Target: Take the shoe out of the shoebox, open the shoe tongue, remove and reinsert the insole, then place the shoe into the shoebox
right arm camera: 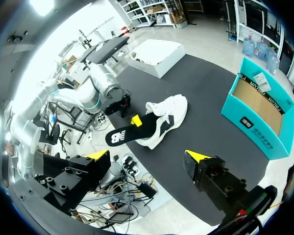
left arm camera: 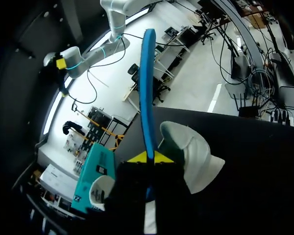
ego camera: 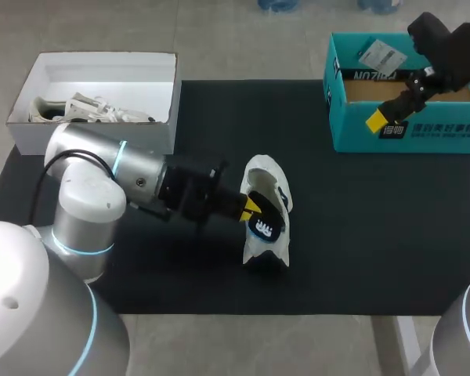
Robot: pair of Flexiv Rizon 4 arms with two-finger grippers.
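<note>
Shoe [ego camera: 268,174] is out of the shoebox [ego camera: 407,139], standing on its sole mid-mat with the tongue folded back and the opening gaping, so the take-out and tongue steps look done. Insole [ego camera: 265,224] is mostly clear of the shoe, its far end at the opening. Can't tell if it's coming out or going back in, so reinsertion and reboxing are still left. Left end effector [ego camera: 252,207] is pinching the insole, yellow tips pressed on both faces. Shoe is white, soft and slumped with dark trim; the insole is a thin flexible slab, black top with a white logo, blue underneath. Right end effector [right arm camera: 146,156] is spread wide, holding nothing, up over the shoebox, which is rigid teal card with a bare brown floor and a paper tag inside. Black mat [ego camera: 360,235] covers the desk; a white box [ego camera: 102,61] with pale clutter sits at the left corner.
</note>
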